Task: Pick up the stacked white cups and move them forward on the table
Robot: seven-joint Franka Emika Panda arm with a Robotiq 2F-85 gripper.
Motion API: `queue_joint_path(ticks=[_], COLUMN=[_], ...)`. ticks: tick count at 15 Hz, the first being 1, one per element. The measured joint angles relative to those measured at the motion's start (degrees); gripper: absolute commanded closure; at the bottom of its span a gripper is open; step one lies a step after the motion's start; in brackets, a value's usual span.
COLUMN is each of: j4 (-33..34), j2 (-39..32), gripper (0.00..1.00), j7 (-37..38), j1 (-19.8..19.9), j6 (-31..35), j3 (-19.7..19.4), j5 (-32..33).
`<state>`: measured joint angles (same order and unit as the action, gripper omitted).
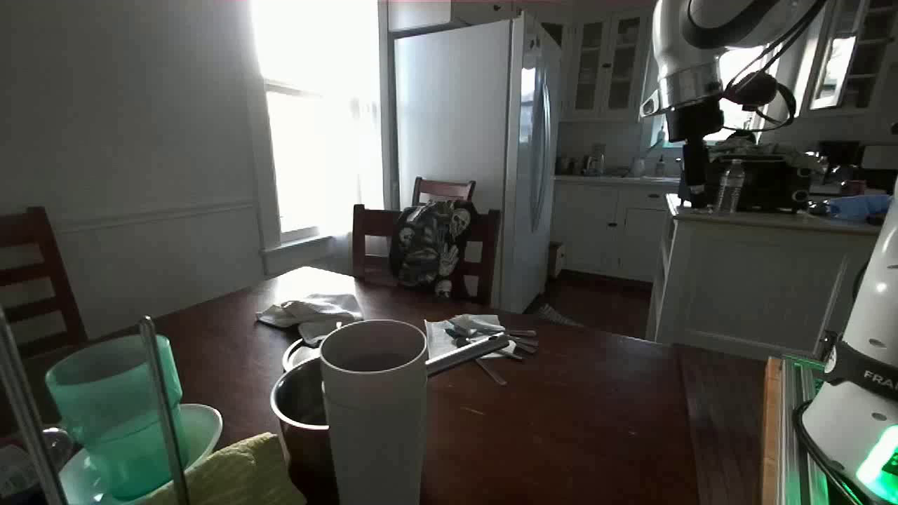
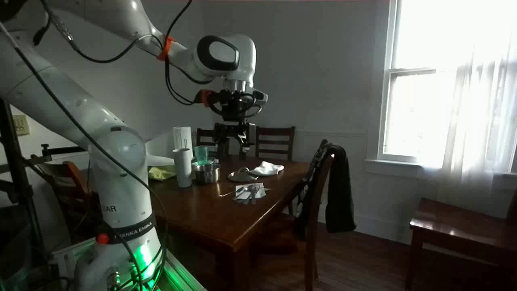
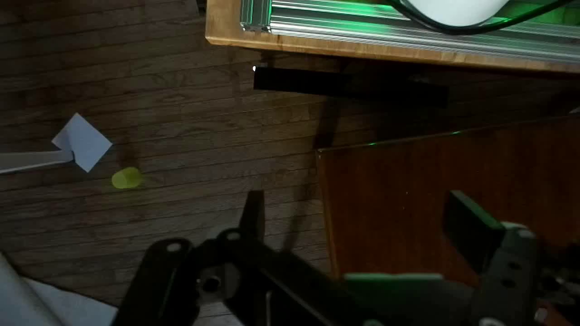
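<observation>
gripper [image 3: 358, 217]: held high, spread wide, nothing gripped | stacked white cups [image 2: 183, 169]: stood upright on the dark table [image 2: 210, 214], long axis vertical, just beside the metal pot [image 2: 207, 174] | bearing from gripper: lower and to picture-left in both exterior views, well apart; sideways, downward reach judged needed

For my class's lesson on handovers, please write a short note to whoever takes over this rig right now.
Pincer: open, holding nothing, raised above table height.
Job's things: the stacked white cups stand upright on the dark brown wooden table, beside the metal pot.
Done: cannot tell whether the forward move was made.
Left: if not, probably grasp, lift, move forward, release.
</observation>
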<state>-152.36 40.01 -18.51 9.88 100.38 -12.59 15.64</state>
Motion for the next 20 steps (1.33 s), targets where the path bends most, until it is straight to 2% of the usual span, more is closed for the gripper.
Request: queue_joint_path(ticks=[11,14,20], j4=[-0.09,-0.36,1.66], j2=[0.05,0.47,-0.12], gripper=[0.00,0.00,0.00], j7=[1.30,6.97,28.54], j1=[-0.70,-5.14,-16.22], j6=[0.33,0.76,3.25], j3=[0.73,5.64,21.31], j5=[-0.48,-6.16,-22.27])
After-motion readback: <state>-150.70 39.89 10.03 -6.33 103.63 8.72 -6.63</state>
